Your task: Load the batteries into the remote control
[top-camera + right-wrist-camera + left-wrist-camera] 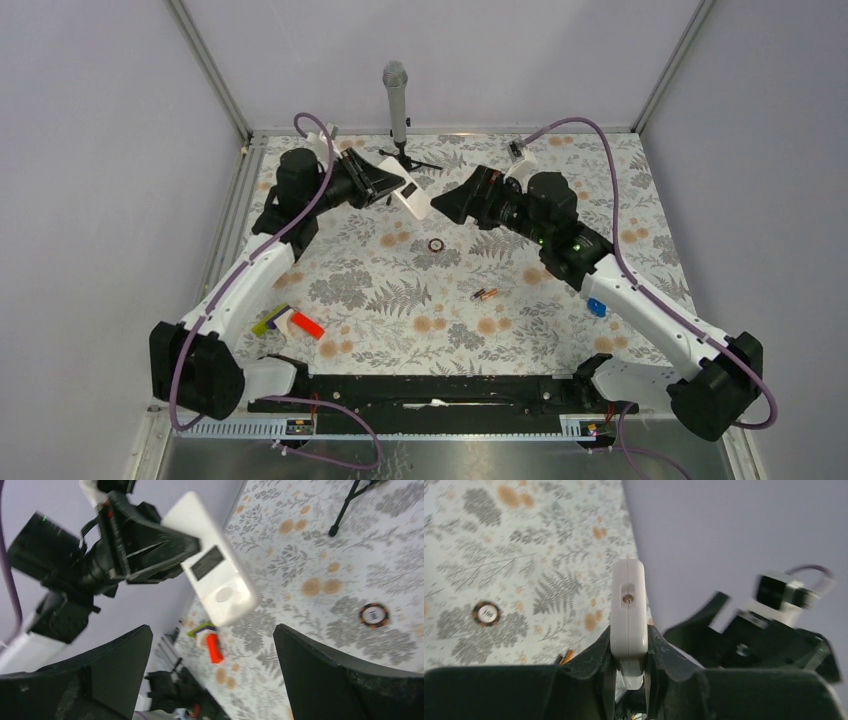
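The left gripper (629, 652) is clamped on the white remote control (628, 605), holding it aloft. The right gripper (212, 630) faces it, fingers wide apart and empty. The batteries (484, 294) lie on the table (560, 330) at the remote's five o'clock. The step looks like presenting the remote's back; next, the right gripper likely takes hold of the remote itself.

My left tool (629, 645) is matt black plastic, the remote control (628, 615) smooth white plastic, the surface (380, 300) matt and floral-printed.

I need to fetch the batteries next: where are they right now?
In the top view the batteries lie together on the table, slightly right of centre, below and right of the dark ring.
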Robot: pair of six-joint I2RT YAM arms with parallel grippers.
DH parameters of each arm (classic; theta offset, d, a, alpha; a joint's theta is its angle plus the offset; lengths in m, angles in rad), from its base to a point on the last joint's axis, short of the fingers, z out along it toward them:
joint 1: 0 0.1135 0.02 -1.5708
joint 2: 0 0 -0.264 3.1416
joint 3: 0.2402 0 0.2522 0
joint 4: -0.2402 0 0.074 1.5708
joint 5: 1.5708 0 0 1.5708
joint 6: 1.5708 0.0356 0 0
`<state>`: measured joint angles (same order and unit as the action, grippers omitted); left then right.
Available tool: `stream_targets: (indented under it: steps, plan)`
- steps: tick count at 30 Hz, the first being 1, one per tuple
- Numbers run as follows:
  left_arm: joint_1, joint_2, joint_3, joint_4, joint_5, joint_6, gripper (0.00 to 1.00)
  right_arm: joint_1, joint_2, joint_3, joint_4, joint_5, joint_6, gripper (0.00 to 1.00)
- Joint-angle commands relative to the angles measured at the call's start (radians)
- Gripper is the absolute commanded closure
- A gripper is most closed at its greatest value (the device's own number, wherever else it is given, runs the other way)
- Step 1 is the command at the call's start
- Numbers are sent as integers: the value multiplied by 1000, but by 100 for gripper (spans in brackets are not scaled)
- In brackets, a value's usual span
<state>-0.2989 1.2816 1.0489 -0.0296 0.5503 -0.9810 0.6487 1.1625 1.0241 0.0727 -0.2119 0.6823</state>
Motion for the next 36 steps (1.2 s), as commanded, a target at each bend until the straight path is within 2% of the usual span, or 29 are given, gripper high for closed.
stream_targets:
  steps: [1,9,18,22,30,36]
  plan:
    - [9,-98,-21,275,43,-61,100,-25,54,-21,157,-60,335,0]
    - [9,-151,-45,332,47,-103,100,-24,104,-1,393,-162,384,1]
    - [9,-146,-56,446,68,-266,100,-24,146,21,435,-215,445,12]
    - [8,-150,-46,463,69,-317,100,-24,152,13,438,-216,446,24]
    - [9,-143,-19,477,86,-429,100,-44,148,-56,430,-190,441,56]
    - [22,-129,-7,533,97,-514,100,-69,155,-106,463,-248,408,71]
